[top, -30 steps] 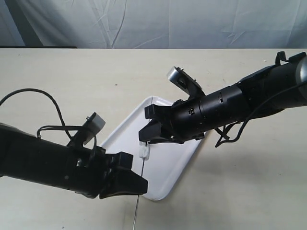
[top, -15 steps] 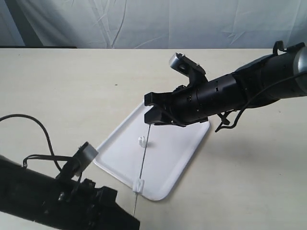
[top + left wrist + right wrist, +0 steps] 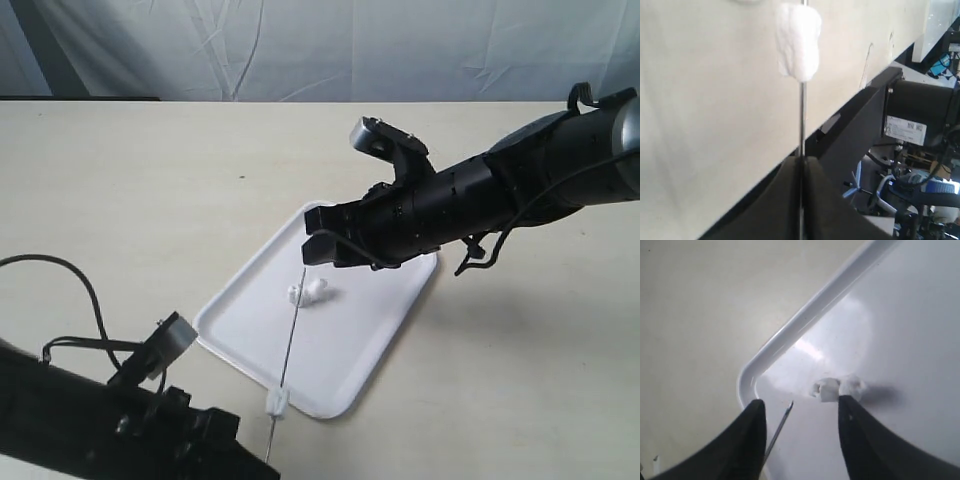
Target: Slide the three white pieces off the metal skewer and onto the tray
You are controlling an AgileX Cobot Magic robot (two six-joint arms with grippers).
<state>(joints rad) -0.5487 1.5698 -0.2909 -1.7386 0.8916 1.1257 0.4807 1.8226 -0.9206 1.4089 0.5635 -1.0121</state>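
Note:
The tray [image 3: 365, 330] lies tilted in the middle of the table. Two white pieces [image 3: 297, 293] [image 3: 320, 292] rest on it side by side, also seen in the right wrist view [image 3: 827, 389] [image 3: 852, 385]. The third white piece [image 3: 277, 402] [image 3: 799, 42] is still threaded on the metal skewer [image 3: 290, 340], just past the tray's near rim. My left gripper [image 3: 802, 161] [image 3: 255, 468] is shut on the skewer's [image 3: 802, 120] lower end. My right gripper [image 3: 801, 401] [image 3: 312, 233] hovers open over the tray's far corner, with the skewer's free tip [image 3: 789, 406] between its fingers, touching neither.
The tray's raised rim [image 3: 805, 322] curves just beyond the right fingers. A beige table [image 3: 150, 180] surrounds the tray. A black cable [image 3: 60, 265] loops behind the left arm. A grey cloth backdrop [image 3: 350, 45] hangs at the far edge.
The left gripper drew the skewer back toward the near edge. A second white piece now lies on the tray. The remaining piece moved past the tray's rim. The right gripper shifted slightly.

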